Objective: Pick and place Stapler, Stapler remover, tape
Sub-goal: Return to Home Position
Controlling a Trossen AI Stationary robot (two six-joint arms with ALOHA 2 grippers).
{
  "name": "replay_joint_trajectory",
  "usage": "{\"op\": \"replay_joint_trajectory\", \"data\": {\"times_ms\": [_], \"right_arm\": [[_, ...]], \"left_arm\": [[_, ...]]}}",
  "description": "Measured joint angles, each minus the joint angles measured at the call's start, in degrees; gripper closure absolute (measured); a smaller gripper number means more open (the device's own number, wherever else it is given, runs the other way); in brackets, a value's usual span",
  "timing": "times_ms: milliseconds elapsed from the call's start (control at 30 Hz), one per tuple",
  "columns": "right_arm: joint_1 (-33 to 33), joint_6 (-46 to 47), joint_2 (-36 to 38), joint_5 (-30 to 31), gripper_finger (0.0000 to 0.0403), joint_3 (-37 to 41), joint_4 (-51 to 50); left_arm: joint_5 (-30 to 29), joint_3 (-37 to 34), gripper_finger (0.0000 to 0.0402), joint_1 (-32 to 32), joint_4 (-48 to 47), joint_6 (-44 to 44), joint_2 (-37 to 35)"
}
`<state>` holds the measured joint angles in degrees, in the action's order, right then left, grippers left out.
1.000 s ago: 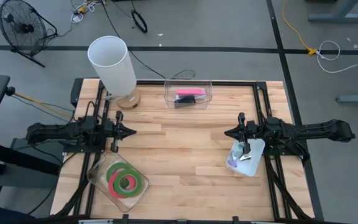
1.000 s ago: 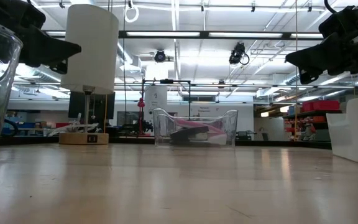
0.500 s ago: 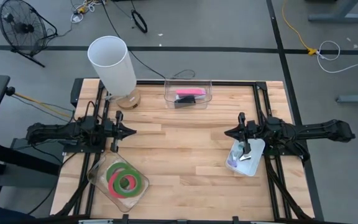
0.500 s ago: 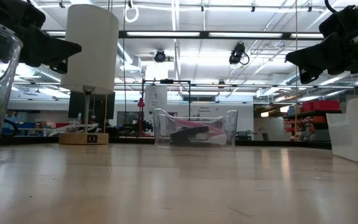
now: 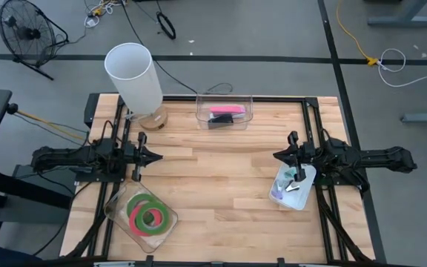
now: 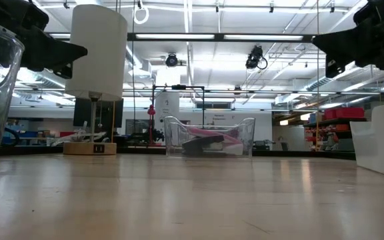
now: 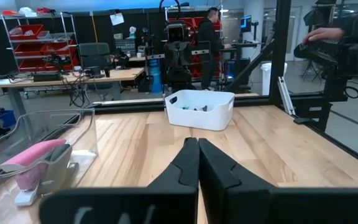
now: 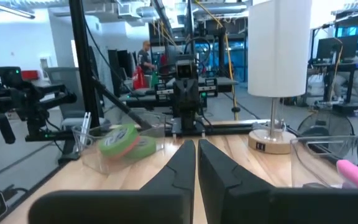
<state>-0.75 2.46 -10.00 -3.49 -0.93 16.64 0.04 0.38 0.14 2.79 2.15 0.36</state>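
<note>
Flat rolls of tape (image 5: 148, 215), some green and one pink-red, lie overlapping in a pile in a clear tray (image 5: 117, 210) at the near left corner of the wooden worktop (image 5: 213, 185). At the far edge, near the middle, a clear bin (image 5: 201, 106) holds a pink stapler (image 5: 224, 110) with a black stapler (image 5: 219, 122) just beside it. On the right side stands a white bin (image 5: 308, 175) with a few small items inside, too small to tell apart. A lamp (image 5: 133, 76) with a tall white shade stands on a wooden base at the far left corner.

The left gripper (image 5: 154, 156) hangs above the worktop's left side, between the lamp and the tape tray, pointing toward the middle. Its wrist view shows the two dark fingers (image 7: 188, 163) pressed together with nothing between them.

The right gripper (image 5: 279, 156) hangs above the right side, pointing toward the middle, with its arm passing over the white bin. Its fingers (image 8: 185, 163) are likewise pressed together and hold nothing. The two grippers face each other, well apart, across bare wood.
</note>
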Motion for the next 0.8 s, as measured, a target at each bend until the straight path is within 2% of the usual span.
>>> {"op": "replay_joint_trajectory", "data": {"times_ms": [333, 800], "right_arm": [[0.24, 2.25, 5.63, 0.0, 0.0381, 0.0, -9.96], [0.24, -0.45, 10.03, 0.02, 0.0381, 0.0, -15.18]], "left_arm": [[0.02, 0.0, 0.0399, 0.0, 0.0, 0.02, 0.0], [0.01, 0.0, 0.0399, 0.0, -0.02, 0.0, 0.0]]}}
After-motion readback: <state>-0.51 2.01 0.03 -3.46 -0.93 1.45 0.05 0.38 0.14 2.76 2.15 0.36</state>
